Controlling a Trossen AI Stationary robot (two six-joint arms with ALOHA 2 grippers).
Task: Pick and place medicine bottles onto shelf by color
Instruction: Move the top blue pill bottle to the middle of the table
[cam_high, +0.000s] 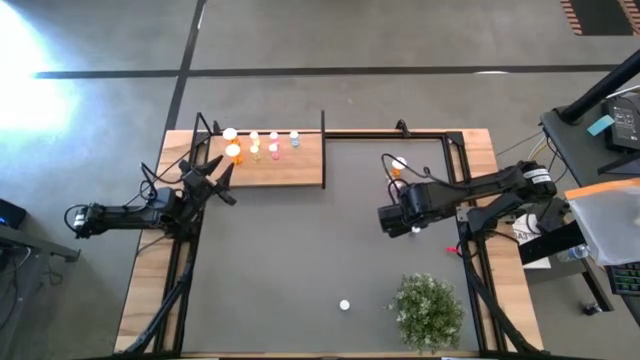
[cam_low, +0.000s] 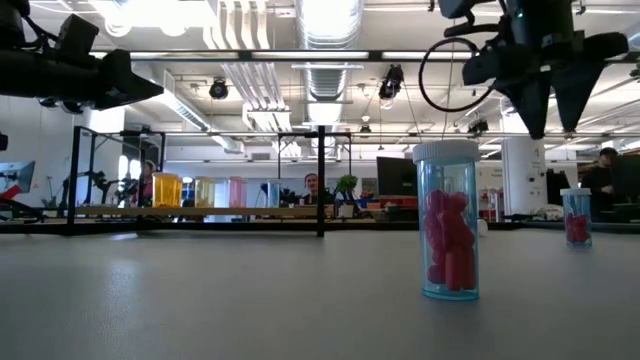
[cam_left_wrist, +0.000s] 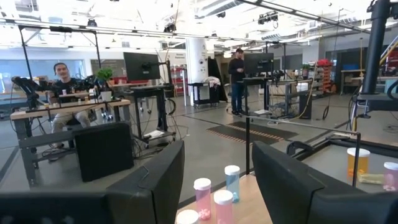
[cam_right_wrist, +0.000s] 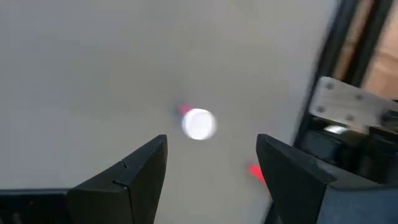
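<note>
A blue medicine bottle (cam_low: 447, 221) with a white cap and red pills stands upright on the dark mat (cam_high: 300, 260) close to the table's near edge, a little right of its middle, just beside the green plant (cam_high: 429, 310) at the near right. Another small blue bottle (cam_low: 575, 216) of red pills stands farther back toward the right edge. The right gripper (cam_right_wrist: 211, 158) hangs above that bottle, pointing down at its white cap (cam_right_wrist: 199, 123); its jaws stand wide apart and hold nothing, with the cap showing in the gap between them. An orange bottle (cam_high: 398, 164) sits on the mat near the far right corner, beyond the right arm. The left gripper (cam_left_wrist: 217, 180) is at the left end of the wooden shelf (cam_high: 290, 170), which lies along the table's far left edge. Its jaws are partly open and empty. On the shelf stand orange (cam_high: 232, 151), yellow (cam_high: 255, 148), pink (cam_high: 274, 150) and blue (cam_high: 295, 139) bottles in short rows, all upright. Beyond the table, people (cam_left_wrist: 62, 74) sit and stand at desks in the room.
</note>
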